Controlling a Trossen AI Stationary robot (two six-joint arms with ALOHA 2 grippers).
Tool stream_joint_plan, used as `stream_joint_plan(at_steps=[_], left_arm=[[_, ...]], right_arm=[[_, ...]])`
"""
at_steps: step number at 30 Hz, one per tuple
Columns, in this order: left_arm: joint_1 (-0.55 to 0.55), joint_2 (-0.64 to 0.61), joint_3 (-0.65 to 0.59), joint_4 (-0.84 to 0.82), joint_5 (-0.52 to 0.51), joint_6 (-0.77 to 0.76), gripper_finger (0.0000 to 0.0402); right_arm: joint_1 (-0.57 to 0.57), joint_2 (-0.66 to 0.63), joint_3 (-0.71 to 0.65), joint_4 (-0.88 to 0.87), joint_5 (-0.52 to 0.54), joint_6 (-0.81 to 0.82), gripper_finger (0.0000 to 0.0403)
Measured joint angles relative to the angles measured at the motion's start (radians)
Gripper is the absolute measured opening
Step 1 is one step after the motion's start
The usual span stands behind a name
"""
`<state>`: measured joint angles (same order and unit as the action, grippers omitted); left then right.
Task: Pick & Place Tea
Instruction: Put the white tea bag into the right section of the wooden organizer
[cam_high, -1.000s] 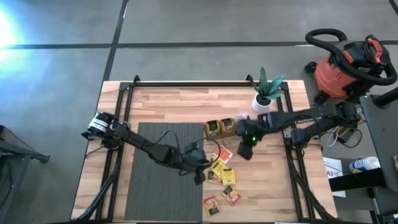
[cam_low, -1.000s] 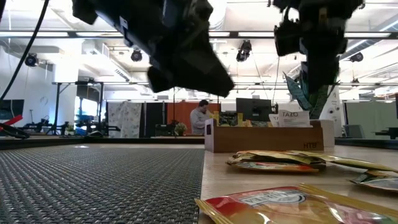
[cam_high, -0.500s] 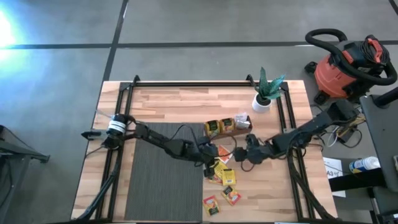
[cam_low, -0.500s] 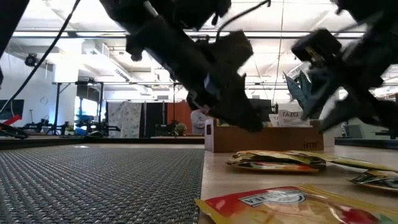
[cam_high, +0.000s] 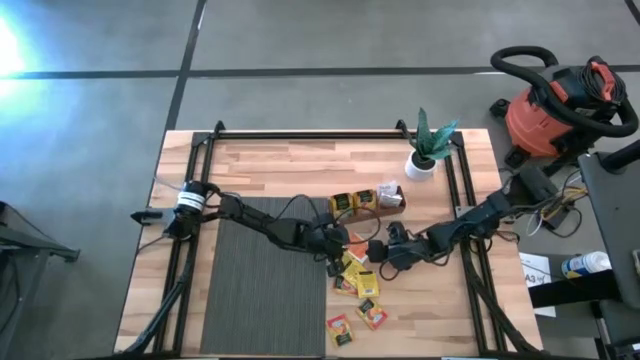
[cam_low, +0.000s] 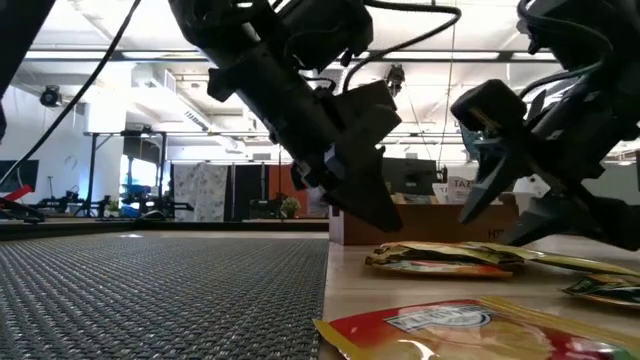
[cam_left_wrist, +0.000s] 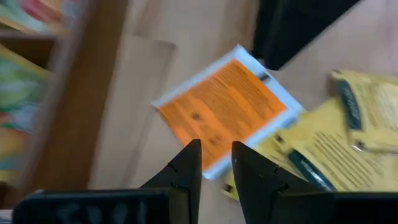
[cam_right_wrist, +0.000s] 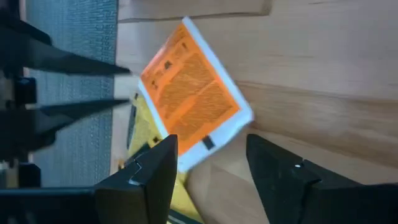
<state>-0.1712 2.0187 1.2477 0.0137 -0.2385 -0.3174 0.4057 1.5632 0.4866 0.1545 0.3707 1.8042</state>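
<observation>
Tea sachets lie loose on your bench (cam_high: 280, 165), between the two grippers and just past the right edge of the grey mat (cam_high: 265, 275). The orange sachet (cam_high: 359, 246) lies flat on the wood directly ahead of both sets of jaws; you see it in the left wrist view (cam_left_wrist: 225, 107) and the right wrist view (cam_right_wrist: 191, 94), touching neither. The left gripper (cam_high: 336, 243) comes in from the mat side with its jaws nearly together, a narrow gap between them and nothing held. The right gripper (cam_high: 378, 252) faces it from the other side, jaws about half open and empty.

Yellow sachets (cam_high: 358, 277) overlap one another just beside the orange one, toward the near edge. Two more sachets (cam_high: 357, 322) lie apart, close to that edge. The wooden tray (cam_high: 367, 200) stands just behind the orange sachet, so you have little room there. The potted plant (cam_high: 426, 150) stands farther back. Bare wood lies open to the right of the pile.
</observation>
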Motion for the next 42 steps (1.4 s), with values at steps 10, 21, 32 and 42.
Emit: stream_joint_plan(at_steps=[10, 21, 32, 42], left_arm=[[0.001, 0.062, -0.001, 0.040, 0.036, -0.059, 0.0084], [0.002, 0.063, -0.002, 0.050, 0.038, -0.052, 0.0084], [-0.100, -0.088, 0.000, 0.041, -0.300, 0.069, 0.0084], [-0.249, -0.105, 0.010, 0.220, -0.732, 0.513, 0.0085]], right_arm=[[-0.046, 0.045, 0.074, -0.011, 0.018, -0.107, 0.0172], [-0.080, 0.026, 0.077, -0.022, 0.025, -0.164, 0.0041], [-0.080, -0.188, 0.071, -0.118, 0.164, 0.035, 0.0009], [-0.129, -0.345, 0.109, -0.108, 0.224, 0.009, 0.0009]])
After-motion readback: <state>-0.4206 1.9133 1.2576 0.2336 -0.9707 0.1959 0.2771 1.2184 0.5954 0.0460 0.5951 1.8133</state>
